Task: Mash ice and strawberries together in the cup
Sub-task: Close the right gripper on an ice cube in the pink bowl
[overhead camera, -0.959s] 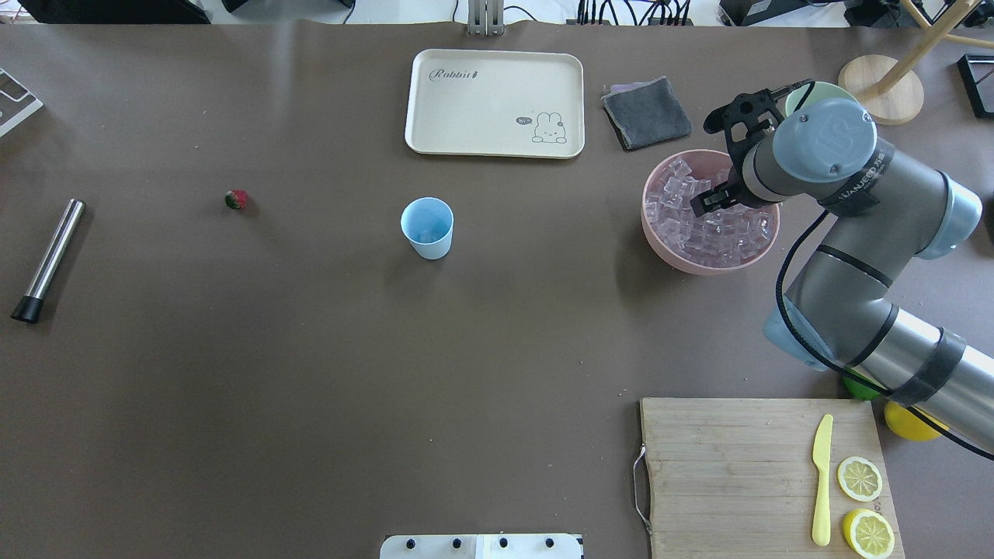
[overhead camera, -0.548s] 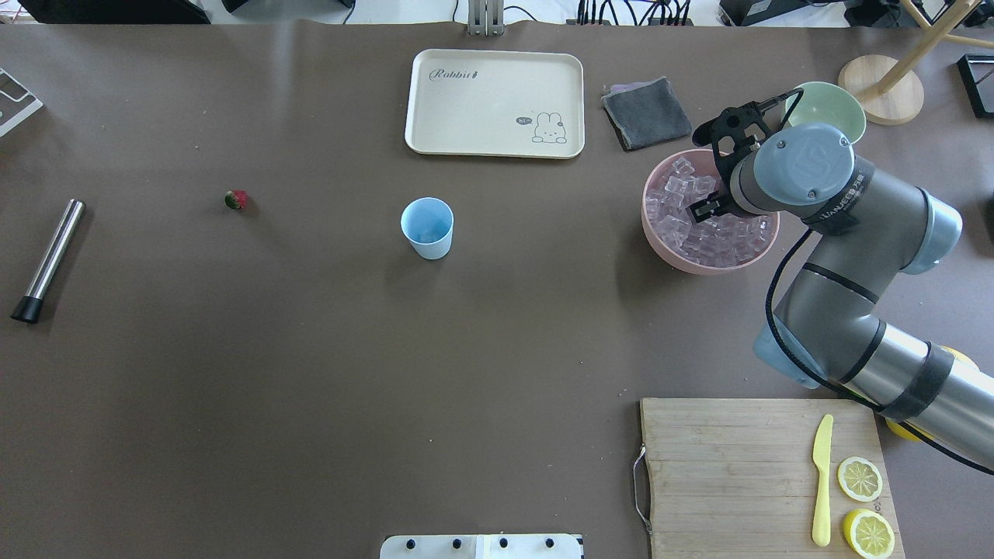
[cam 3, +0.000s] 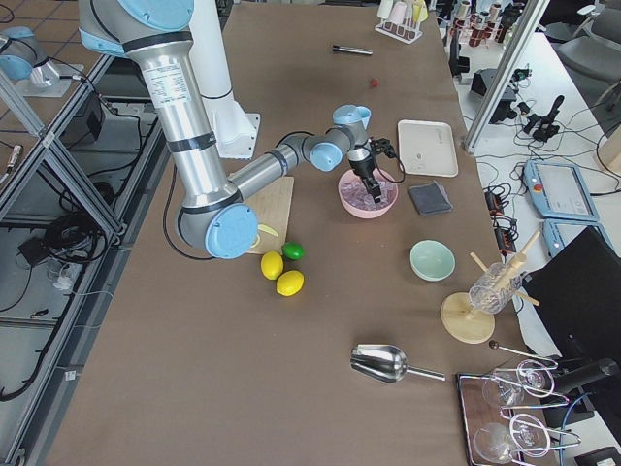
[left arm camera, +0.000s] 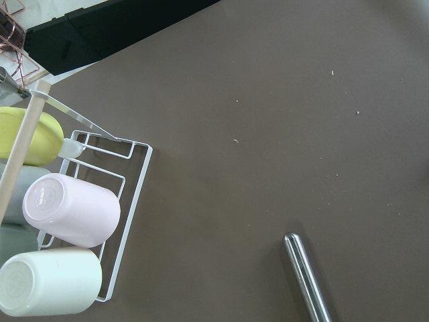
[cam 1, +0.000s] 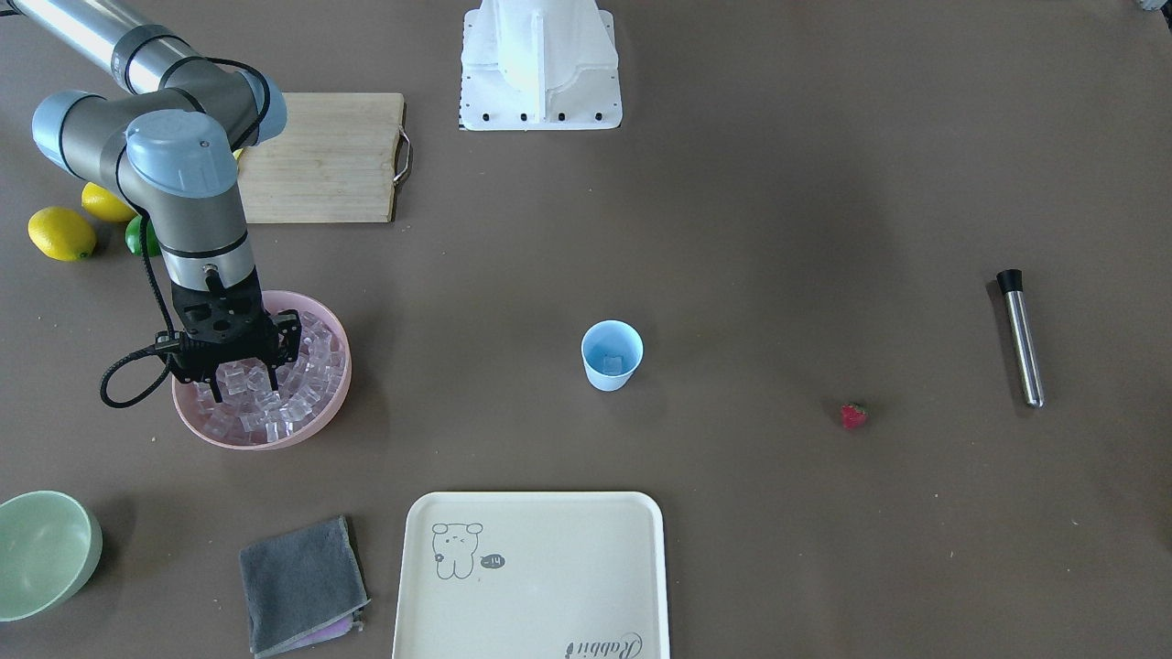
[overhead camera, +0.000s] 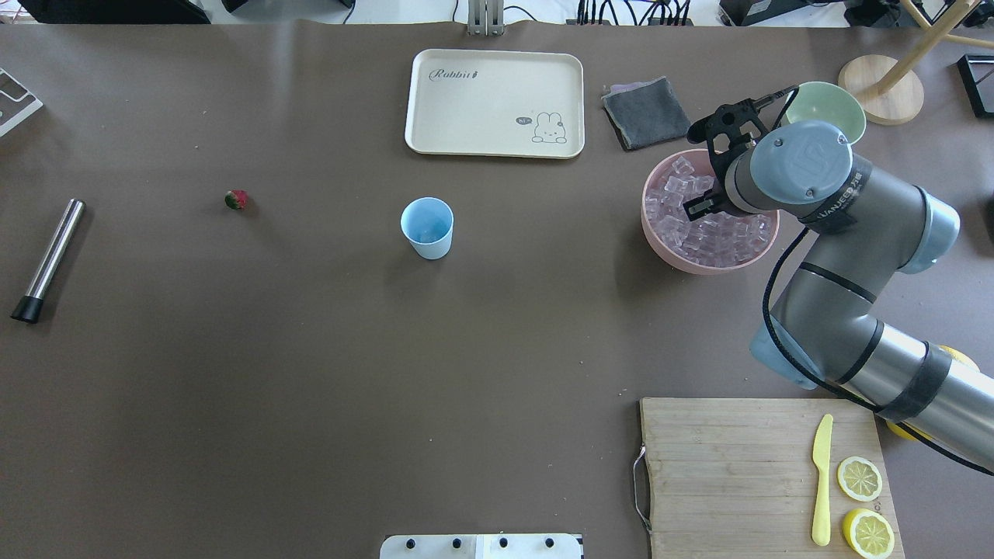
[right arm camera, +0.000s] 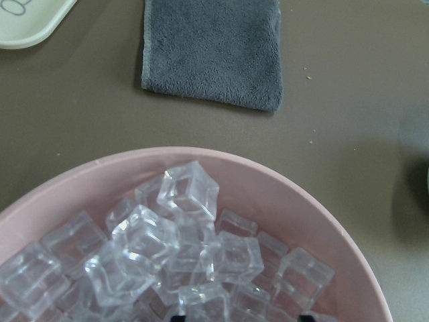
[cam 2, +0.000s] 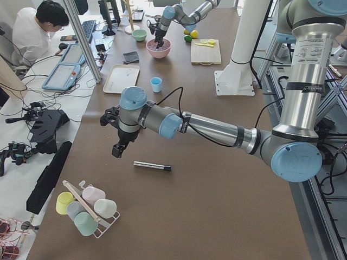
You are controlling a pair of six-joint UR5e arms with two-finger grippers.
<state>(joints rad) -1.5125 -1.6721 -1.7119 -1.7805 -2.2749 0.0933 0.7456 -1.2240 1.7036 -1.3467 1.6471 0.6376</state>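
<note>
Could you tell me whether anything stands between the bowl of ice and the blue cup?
Nothing visible does: only bare table lies between the pink bowl and the cup; the tray and cloth sit aside.

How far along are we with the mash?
Early. The cup seems to hold one cube already. In hand: the right gripper, open, is down among the ice in the pink bowl. Left: the strawberry lies on the table, the steel muddler untouched; no mashing yet.
</note>
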